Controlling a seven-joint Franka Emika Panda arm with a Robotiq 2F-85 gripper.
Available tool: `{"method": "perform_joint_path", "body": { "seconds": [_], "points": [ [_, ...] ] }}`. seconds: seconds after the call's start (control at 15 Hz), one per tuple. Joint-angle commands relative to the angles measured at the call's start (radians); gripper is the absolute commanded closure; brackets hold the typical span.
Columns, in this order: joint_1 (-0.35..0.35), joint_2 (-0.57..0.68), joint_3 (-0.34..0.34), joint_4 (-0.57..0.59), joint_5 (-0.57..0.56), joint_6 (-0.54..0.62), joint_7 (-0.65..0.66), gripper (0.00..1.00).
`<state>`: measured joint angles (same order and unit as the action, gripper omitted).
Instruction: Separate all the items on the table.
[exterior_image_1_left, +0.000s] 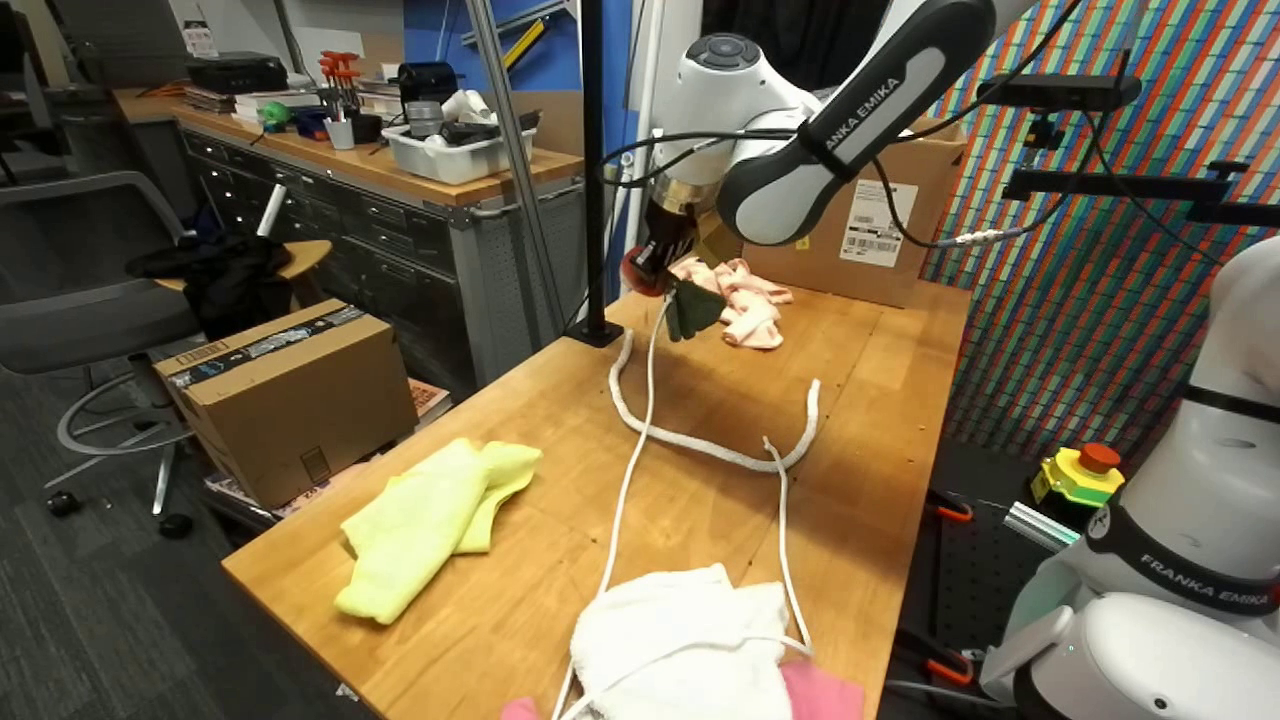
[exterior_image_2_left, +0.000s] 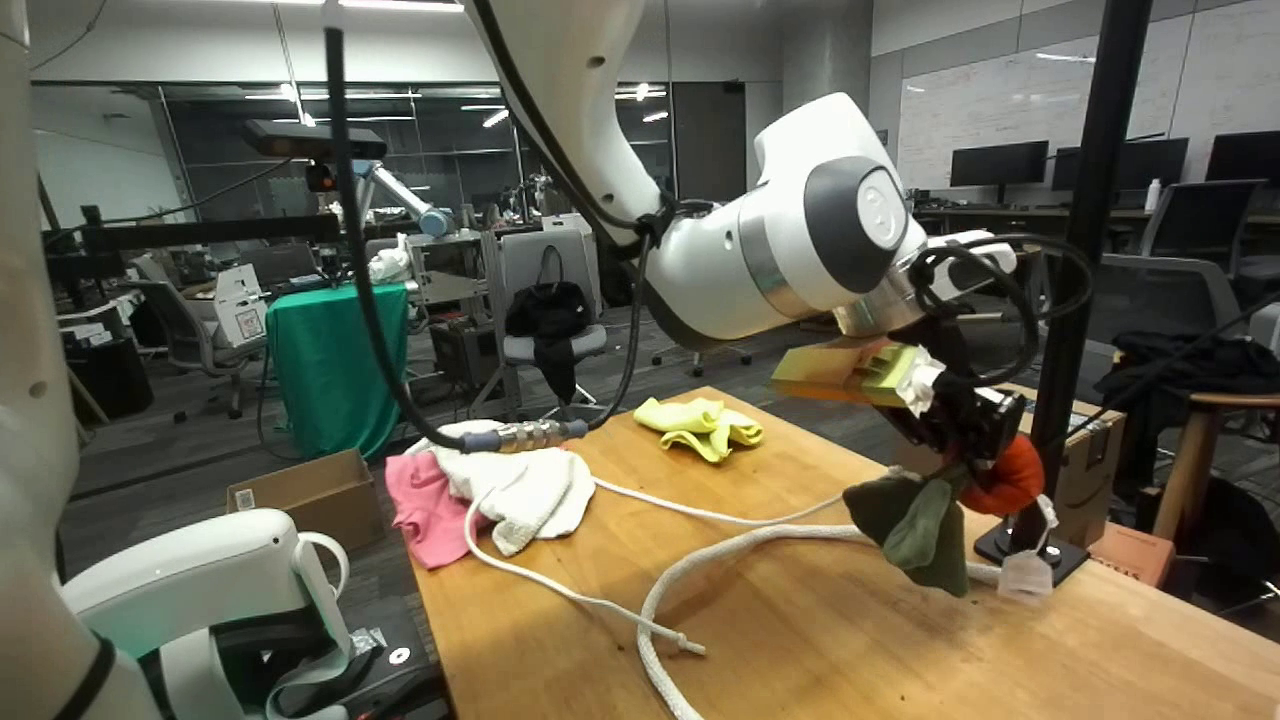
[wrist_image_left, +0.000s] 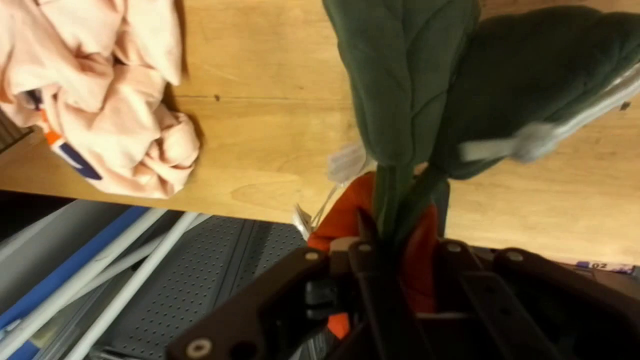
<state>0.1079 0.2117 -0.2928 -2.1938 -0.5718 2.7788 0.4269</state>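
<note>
Gripper (wrist_image_left: 400, 251) pinched narrow on a red plush (exterior_image_2_left: 1012, 478) where its green leaves (exterior_image_2_left: 915, 535) join, holding it just beside the black post (exterior_image_1_left: 595, 250) and, it seems, clear of the table (exterior_image_1_left: 880, 380); the knotted end of a thin white cord (wrist_image_left: 536, 142), blurred in the wrist view, shows across one leaf; whether it is caught there is hard to tell. Setting the plush apart looks to be the step in hand; doing it well calls for a slow lift that lets the cord slide off, then a path leading away from the post so the red body does not rub it; bare wood, not rope, should lie below before release, and a straight-up exit would spare the soft leaves a tug. Near the post, toward the cardboard box (exterior_image_1_left: 815, 265), lies a bunched peach cloth (exterior_image_1_left: 745, 300); a thick white rope (exterior_image_1_left: 715, 449) begins just beside the post's foot and curves away; along the post's table edge, but well apart, rests a yellow cloth (exterior_image_1_left: 430, 520); farthest from the post, a white cloth (exterior_image_1_left: 680, 615) lies over a pink cloth (exterior_image_2_left: 430, 515), cord running across the top, a pair likely to need parting too.
</note>
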Motion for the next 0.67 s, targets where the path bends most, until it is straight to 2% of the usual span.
{"method": "perform_joint_path", "body": {
  "seconds": [0.0,0.27,0.6],
  "points": [
    [0.027,-0.086,-0.072,-0.013,-0.160,0.003,0.144,0.93],
    [0.019,-0.158,-0.119,-0.027,-0.340,-0.033,0.295,0.93],
    [0.010,-0.249,-0.140,-0.062,-0.506,-0.161,0.423,0.93]
  ]
}}
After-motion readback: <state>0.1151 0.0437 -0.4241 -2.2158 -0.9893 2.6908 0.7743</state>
